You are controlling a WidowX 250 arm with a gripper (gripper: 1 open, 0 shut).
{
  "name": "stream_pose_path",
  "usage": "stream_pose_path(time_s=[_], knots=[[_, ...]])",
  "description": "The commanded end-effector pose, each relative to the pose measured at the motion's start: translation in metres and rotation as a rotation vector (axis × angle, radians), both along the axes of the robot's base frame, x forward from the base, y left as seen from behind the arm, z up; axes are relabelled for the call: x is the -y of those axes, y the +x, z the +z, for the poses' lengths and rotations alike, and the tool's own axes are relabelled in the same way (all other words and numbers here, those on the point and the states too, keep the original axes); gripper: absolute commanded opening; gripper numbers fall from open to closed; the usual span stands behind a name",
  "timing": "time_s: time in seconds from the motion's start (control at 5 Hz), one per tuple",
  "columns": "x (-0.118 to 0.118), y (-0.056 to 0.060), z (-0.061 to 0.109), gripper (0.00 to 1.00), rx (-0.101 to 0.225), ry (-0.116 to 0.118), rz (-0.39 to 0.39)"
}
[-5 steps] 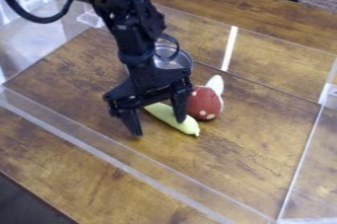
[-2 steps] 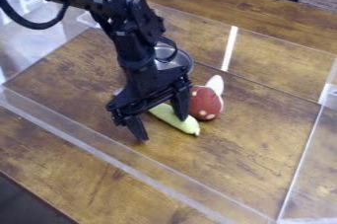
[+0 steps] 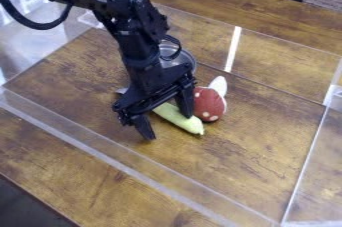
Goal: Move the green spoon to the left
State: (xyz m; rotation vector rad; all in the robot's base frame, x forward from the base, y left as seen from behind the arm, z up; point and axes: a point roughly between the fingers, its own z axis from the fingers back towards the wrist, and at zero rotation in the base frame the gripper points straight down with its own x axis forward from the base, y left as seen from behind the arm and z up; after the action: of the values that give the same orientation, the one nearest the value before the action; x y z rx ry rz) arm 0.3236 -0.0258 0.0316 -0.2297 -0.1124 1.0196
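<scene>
The green spoon [image 3: 182, 123] lies on the wooden table, its yellow-green handle pointing toward the lower right; its bowl is hidden behind the arm. My black gripper [image 3: 142, 123] points down over the spoon's left end, low over the table, with its fingers spread open and the handle between them. One fingertip [image 3: 148, 130] stands close beside the spoon's handle; whether it touches I cannot tell.
A red-brown and white mushroom toy [image 3: 210, 101] lies right beside the spoon. A round silver pot [image 3: 170, 55] stands behind the arm, mostly hidden. Clear plastic walls [image 3: 80, 136] fence the wooden table's front, and a clear divider [image 3: 235, 46] stands at the back.
The gripper has rolled about its own axis while staying in the same spot over the spoon's left end. The spoon has shifted slightly toward the back; the toy has not moved.
</scene>
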Motion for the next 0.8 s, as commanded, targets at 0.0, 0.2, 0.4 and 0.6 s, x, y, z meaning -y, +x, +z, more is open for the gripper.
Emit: stream_pose_path(time_s=[0.0, 0.2, 0.4, 0.6], knots=[[-0.018, 0.007, 0.003, 1.0, 0.005, -0.003, 0.038], [-0.01, 0.008, -0.001, 1.0, 0.004, -0.009, 0.0], [-0.001, 0.007, -0.002, 1.0, 0.0, -0.007, -0.049], [-0.001, 0.01, 0.0, 0.0, -0.003, -0.005, -0.047]])
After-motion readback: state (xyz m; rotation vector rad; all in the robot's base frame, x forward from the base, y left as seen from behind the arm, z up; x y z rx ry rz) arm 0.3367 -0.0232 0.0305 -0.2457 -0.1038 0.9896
